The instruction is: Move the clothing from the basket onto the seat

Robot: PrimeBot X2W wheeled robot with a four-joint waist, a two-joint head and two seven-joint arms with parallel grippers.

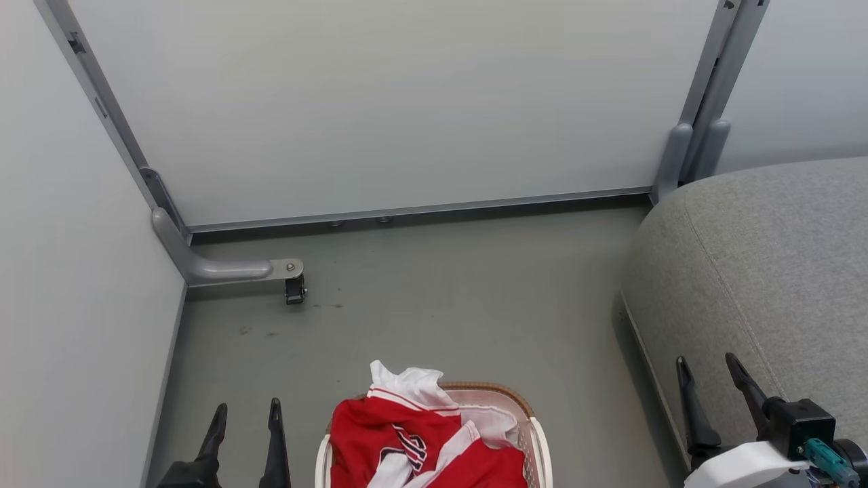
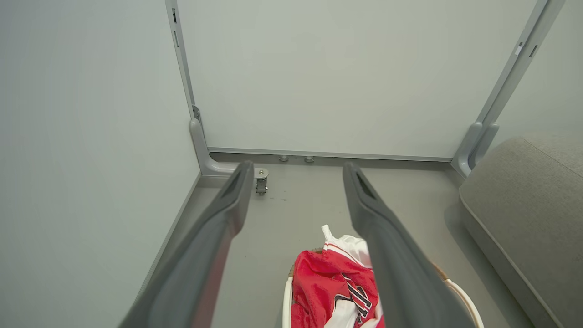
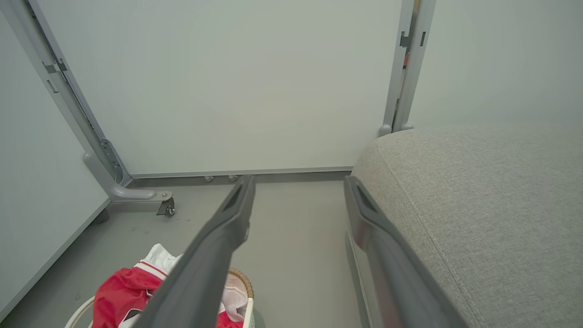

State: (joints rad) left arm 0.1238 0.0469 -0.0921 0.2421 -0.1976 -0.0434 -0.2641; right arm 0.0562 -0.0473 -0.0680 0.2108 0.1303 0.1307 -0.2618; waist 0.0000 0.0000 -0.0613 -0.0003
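From the head view, the clothing [image 1: 434, 440] sits heaped in the basket [image 1: 540, 440] on the floor [image 1: 441, 305]. The left gripper [image 1: 247, 403] and right gripper [image 1: 705, 357] flank it, both with fingers spread and holding nothing. The seat [image 1: 766, 271] is off to the right. The heap is bright red with white trim and dark lettering on a crumpled front. In the left wrist view it looks soft, light and floppy, likely to drape and trail, so I'd pinch the raised white fold on top. The right wrist view shows the grey seat just beside that gripper.
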